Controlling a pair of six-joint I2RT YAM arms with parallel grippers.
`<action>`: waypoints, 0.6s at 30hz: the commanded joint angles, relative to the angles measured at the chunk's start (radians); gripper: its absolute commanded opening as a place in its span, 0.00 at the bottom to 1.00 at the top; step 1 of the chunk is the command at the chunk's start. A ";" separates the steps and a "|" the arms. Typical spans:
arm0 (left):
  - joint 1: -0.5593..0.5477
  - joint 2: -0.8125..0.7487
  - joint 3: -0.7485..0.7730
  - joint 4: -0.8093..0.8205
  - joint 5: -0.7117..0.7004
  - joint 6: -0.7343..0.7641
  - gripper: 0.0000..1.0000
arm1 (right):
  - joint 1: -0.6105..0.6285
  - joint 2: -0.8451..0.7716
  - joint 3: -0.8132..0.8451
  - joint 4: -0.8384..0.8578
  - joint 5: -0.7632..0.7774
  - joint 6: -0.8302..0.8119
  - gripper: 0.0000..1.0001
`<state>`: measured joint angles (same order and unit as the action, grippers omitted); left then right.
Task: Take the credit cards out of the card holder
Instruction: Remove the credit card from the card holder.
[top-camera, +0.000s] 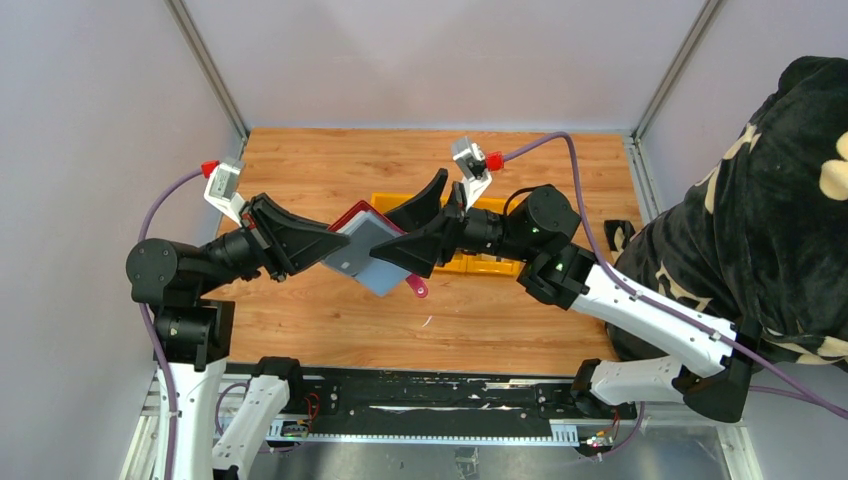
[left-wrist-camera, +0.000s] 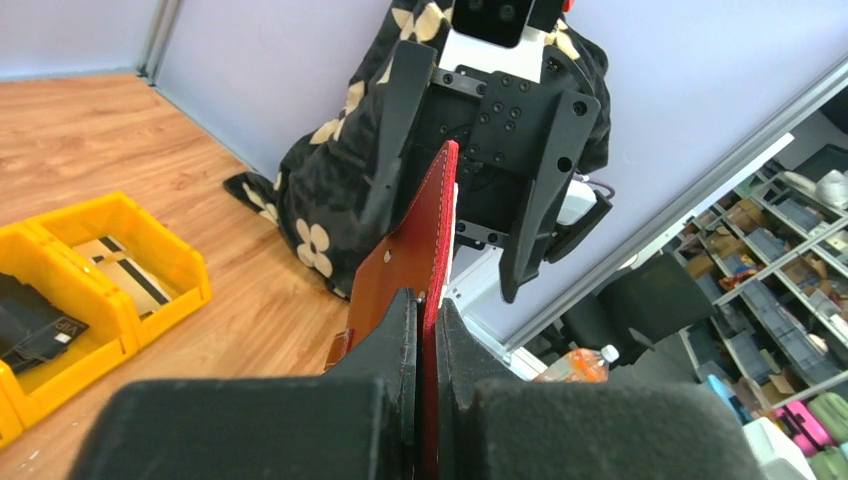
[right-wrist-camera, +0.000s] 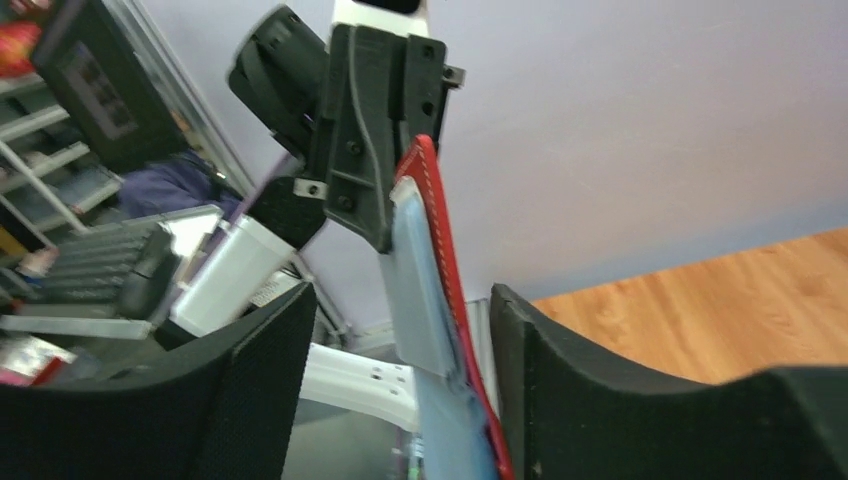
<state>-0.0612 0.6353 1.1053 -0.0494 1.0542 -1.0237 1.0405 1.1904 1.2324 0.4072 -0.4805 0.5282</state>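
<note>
Left gripper clamps dark red folding card holder — right gripper spread wide around it; label in yellow bin unreadable.

The dark red card holder hangs open in mid-air, a grey credit card on its blue lining.

The card holder is dark red with white stitching, grey-blue lining and a pink-red tab, the bin yellow, the worktop honey-brown wood grain, the left pincer and right pincer black, the fabric black with cream flowers.
</note>
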 joint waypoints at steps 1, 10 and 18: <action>-0.003 0.005 0.001 0.045 0.015 -0.041 0.00 | 0.001 0.010 0.005 0.065 -0.006 0.118 0.59; -0.003 0.011 0.022 -0.014 -0.002 0.013 0.00 | 0.001 -0.013 0.029 -0.047 0.061 0.154 0.07; -0.003 0.037 0.048 -0.101 -0.041 0.065 0.02 | 0.002 -0.028 0.032 -0.077 0.033 0.159 0.00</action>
<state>-0.0616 0.6529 1.1133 -0.1009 1.0580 -1.0061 1.0401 1.1862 1.2335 0.3645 -0.4400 0.6701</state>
